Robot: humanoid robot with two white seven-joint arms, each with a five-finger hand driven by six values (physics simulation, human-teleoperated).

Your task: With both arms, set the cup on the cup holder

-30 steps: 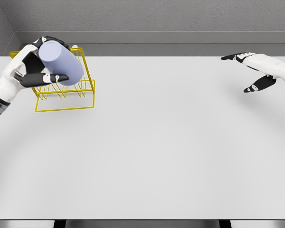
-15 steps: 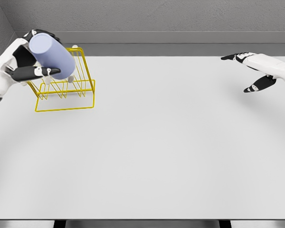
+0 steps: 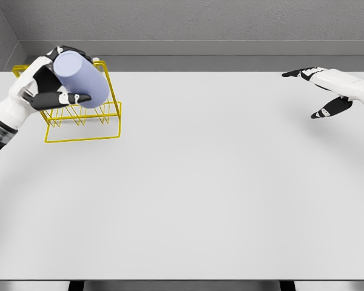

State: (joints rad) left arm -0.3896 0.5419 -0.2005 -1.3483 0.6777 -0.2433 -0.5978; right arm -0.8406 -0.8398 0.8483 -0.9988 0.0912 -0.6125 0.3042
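Holding the cup with fingers clamped around it, the left hand stays at the far left part of the white table, and its white arm comes in from the left edge of the picture. The cup is pale lavender and it is tilted, with its round end turned up and toward the hand and its body leaning down to the right. The black thumb passes under the cup and the other fingers wrap behind its top. Directly below and behind the hand is the cup holder, a yellow wire rack standing on the table; the cup is above the rack's upper wires, and I cannot tell whether it touches them. Far to the right of this hand, at the other side of the table, the right hand hangs above the surface with its fingers spread apart and holding nothing. Beyond the table is a grey wall.
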